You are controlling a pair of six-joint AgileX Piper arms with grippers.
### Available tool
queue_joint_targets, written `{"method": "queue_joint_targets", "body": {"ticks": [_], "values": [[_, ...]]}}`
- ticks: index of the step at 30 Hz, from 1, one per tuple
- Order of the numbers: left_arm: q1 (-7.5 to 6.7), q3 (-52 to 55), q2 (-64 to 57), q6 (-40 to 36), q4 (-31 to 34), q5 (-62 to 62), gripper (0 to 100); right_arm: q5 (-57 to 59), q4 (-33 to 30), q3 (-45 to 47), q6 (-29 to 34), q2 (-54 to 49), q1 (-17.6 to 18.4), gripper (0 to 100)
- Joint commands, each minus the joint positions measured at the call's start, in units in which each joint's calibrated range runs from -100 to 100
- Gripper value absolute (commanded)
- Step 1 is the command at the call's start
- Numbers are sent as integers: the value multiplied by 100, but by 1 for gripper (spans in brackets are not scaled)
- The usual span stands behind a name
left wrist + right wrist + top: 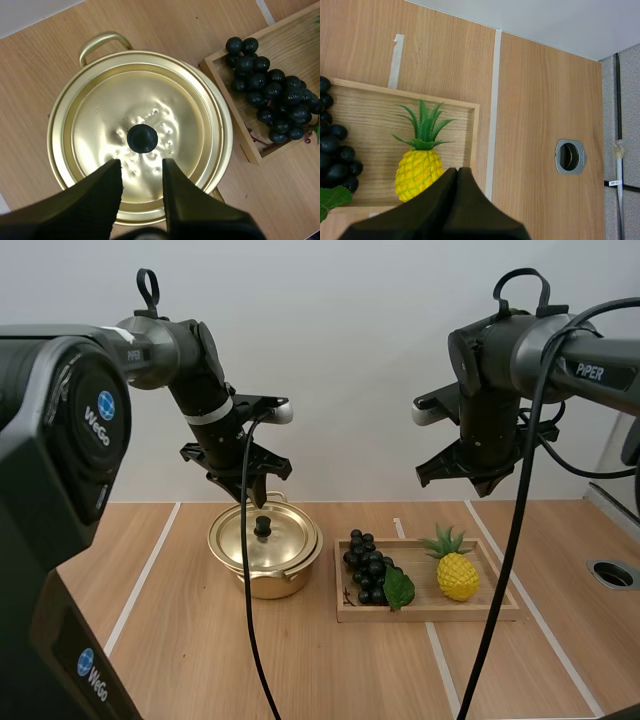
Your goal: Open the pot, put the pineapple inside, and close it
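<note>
A gold pot (pixel 265 545) stands left of centre on the table, its lid (pixel 140 135) on, with a black knob (pixel 142 138) in the middle. My left gripper (pixel 259 498) hangs open just above the knob; in the left wrist view its fingers (pixel 107 182) stand apart (pixel 142 175) close beside the knob. A yellow pineapple (pixel 456 570) with green leaves lies at the right end of a wooden tray (pixel 428 611). My right gripper (pixel 488 486) hovers high above the tray, shut on nothing; its fingers lie together as one wedge (pixel 457 171) over the pineapple (pixel 418 170).
A bunch of dark grapes (pixel 370 568) with a green leaf lies in the tray's left end, close to the pot. A round metal grommet (pixel 612 573) is set in the table at the far right. White tape lines run across the wood.
</note>
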Motion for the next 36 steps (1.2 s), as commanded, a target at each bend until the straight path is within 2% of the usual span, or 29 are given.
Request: {"method": "queue_joint_targets", "body": {"ticks": [1, 9, 11, 25, 32, 36], "values": [[-8, 11, 38, 157, -239, 0, 100, -97, -66, 4, 13, -45, -25, 0], [-8, 11, 51, 687, -1322, 0, 100, -114, -66, 4, 13, -45, -25, 0], [-8, 11, 105, 725, -1394, 0, 100, -60, -66, 4, 13, -45, -25, 0], [-8, 11, 636, 999, -1049, -124, 100, 37, -66, 4, 13, -45, -25, 0], [-8, 11, 665, 669, -373, -227, 100, 20, -66, 4, 13, -45, -25, 0], [-8, 11, 665, 645, -374, -391, 100, 20, -66, 4, 13, -45, -25, 0]]}}
